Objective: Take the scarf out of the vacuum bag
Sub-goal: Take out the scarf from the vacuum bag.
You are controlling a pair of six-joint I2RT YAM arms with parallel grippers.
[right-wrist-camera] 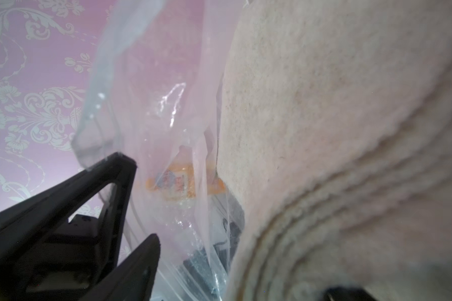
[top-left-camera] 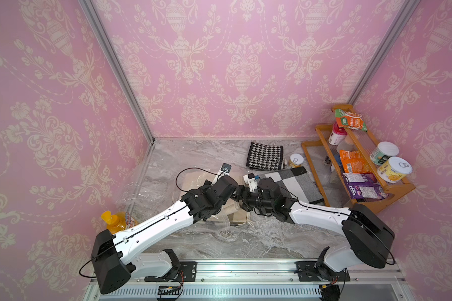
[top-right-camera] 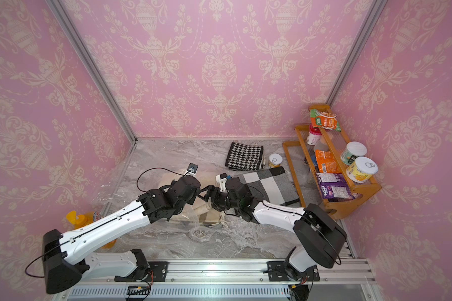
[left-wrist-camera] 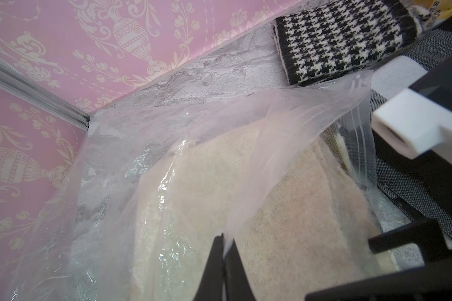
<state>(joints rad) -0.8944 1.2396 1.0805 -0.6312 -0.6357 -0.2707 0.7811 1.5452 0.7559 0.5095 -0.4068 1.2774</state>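
We work inside a booth whose walls (top-left-camera: 245, 65) carry pink wallpaper with a cream urn-and-garland pattern. Aluminium posts mark the two far corners. The table (top-left-camera: 245, 242) is a grey, veined, marble-look slab. An aluminium rail (top-left-camera: 245, 268) along its near edge carries both arm bases. The left arm (top-left-camera: 154, 226) and right arm (top-left-camera: 321, 216) reach inward and meet wrist to wrist near the table centre.

The vacuum bag (top-left-camera: 136, 195) lies on the left half of the table, and its crinkled clear film reaches the foot of the left wall. A wooden rack (top-left-camera: 399, 189) loaded with cans and snack packets stands against the right wall. The scarf (left-wrist-camera: 285, 208), cream and folded, lies inside the bag, with one end at the bag mouth under the two wrists. A grey checked cloth (top-left-camera: 298, 185) lies between the wrists and the rack, and a houndstooth cloth (top-left-camera: 265, 156) lies beyond it. An orange bottle (top-left-camera: 120, 222) stands at the near left, and one can (top-left-camera: 296, 160) stands just beside the houndstooth cloth.

The left fingers (left-wrist-camera: 215, 268) are pressed together. They pinch the top film of the bag and hold it raised off the scarf. The right fingers (left-wrist-camera: 407, 234) are spread at the bag mouth, with the scarf's folded edge between them. In the right wrist view, a strip of film shows between one finger and the cloth.
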